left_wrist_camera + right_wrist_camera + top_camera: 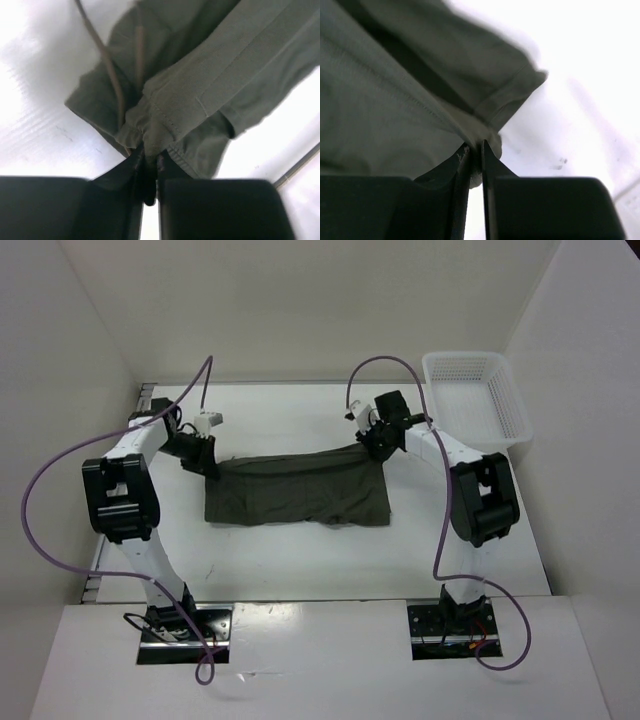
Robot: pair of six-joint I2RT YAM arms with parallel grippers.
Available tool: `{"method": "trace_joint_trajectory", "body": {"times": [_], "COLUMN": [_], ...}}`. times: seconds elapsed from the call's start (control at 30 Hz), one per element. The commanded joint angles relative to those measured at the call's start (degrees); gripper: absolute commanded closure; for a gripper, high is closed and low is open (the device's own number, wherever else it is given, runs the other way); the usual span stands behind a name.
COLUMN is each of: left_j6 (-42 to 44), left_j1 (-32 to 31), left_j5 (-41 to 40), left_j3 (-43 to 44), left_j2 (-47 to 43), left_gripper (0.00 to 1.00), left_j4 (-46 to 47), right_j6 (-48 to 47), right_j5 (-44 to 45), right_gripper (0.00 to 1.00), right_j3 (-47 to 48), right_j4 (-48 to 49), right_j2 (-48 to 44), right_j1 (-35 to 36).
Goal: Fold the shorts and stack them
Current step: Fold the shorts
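Observation:
The dark olive-green shorts lie spread across the middle of the white table, their far edge lifted at both ends. My left gripper is shut on the far left corner of the shorts, with cloth bunched between the fingers. My right gripper is shut on the far right corner of the shorts, the hem pinched between the fingers. The near edge of the shorts rests on the table.
A white mesh basket stands at the back right of the table, beside the right arm. White walls close in the left, far and right sides. Purple cables loop from both arms.

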Motion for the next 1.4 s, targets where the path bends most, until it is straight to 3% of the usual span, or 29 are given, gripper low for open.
{"method": "trace_joint_trajectory", "body": {"times": [0.0, 0.13, 0.23, 0.3, 0.4, 0.5, 0.53, 0.63, 0.67, 0.77, 0.87, 0.97, 1.37], "left_j6": [-5.67, -10.24, -13.14, -14.98, -16.22, -16.75, -16.75, -17.9, -18.5, -19.04, -20.18, -21.49, -21.5], "left_j1": [1.97, 1.98, 1.98, 1.98, 1.28, 0.75, 0.75, 0.22, 0.22, 0.22, 0.22, 0.22, -1.89], "left_j5": [1.9, 0.15, -1.17, -3.09, -6.0, -8.11, -8.12, -8.65, -8.65, -8.65, -9.96, -10.67, -13.03], "left_j3": [1.9, 4.61, 5.86, 5.86, 5.86, 6.47, 6.47, 6.47, 6.47, 7.52, 8.14, 9.37, 8.85], "left_j2": [3.97, 5.72, 6.26, 5.56, 4.94, 4.94, 4.94, 4.94, 5.63, 7.04, 8.27, 8.89, 9.42], "left_gripper": [0.75, 0.65, 0.51, 0.47, 0.45, 0.43, 0.43, 0.42, 0.42, 0.44, 0.45, 0.45, 0.45], "left_j4": [4.83, 10.63, 12.22, 14.41, 14.95, 14.95, 14.95, 14.95, 14.95, 14.95, 14.42, 13.9, 13.37], "right_j6": [8.89, 17.95, 21.39, 23.32, 21.75, 21.75, 21.75, 19.03, 18.33, 17.79, 18.32, 18.84, 22.01], "right_j5": [2.0, 5.96, 7.98, 10.25, 10.27, 10.88, 10.88, 6.42, 5.01, -2.72, -10.72, -12.93, -5.13], "right_gripper": [0.83, 0.83, 0.74, 0.46, 0.38, 0.36, 0.39, 0.65, 0.84, 1.0, 1.0, 1.0, 1.0], "right_j3": [7.22, 12.76, 15.32, 16.11, 16.03, 15.5, 15.5, 17.68, 18.22, 20.06, 20.86, 21.39, 34.12], "right_j4": [4.94, 8.21, 8.74, 8.74, 8.74, 8.74, 8.74, 6.64, 4.8, 1.29, -0.22, -0.32, 3.02], "right_j2": [3.64, 6.72, 7.34, 7.34, 7.34, 5.94, 5.93, 4.35, 3.83, 4.43, 7.07, 9.62, 24.91], "right_j1": [-1.12, -1.12, -1.12, -1.12, -1.12, -0.6, -0.6, 3.34, 7.01, 13.96, 17.76, 19.79, 20.32]}}
